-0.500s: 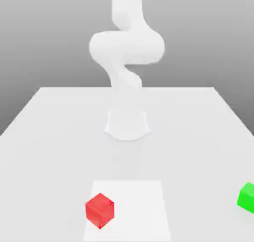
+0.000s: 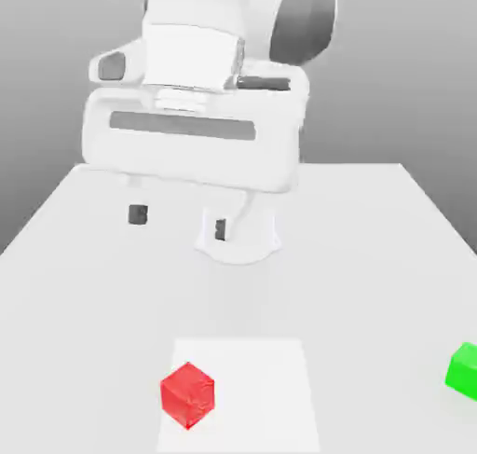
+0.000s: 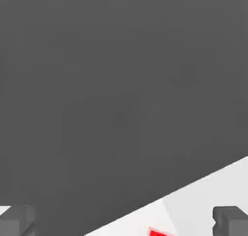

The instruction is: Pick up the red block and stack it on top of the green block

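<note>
Fingers (image 2: 180, 222) wide apart and empty, you must bring them down and forward, toward the exterior view's bottom, to the red block (image 2: 188, 395).

Bright, flat, nearly shadowless light; whites wash out.

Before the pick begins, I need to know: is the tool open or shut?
Open: in the exterior view the tool's two dark fingertips stand wide apart, nothing between them.

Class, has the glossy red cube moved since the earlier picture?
No. The glossy red cube sits at the same spot on the flat white square patch, towards its left edge in the exterior view.
</note>
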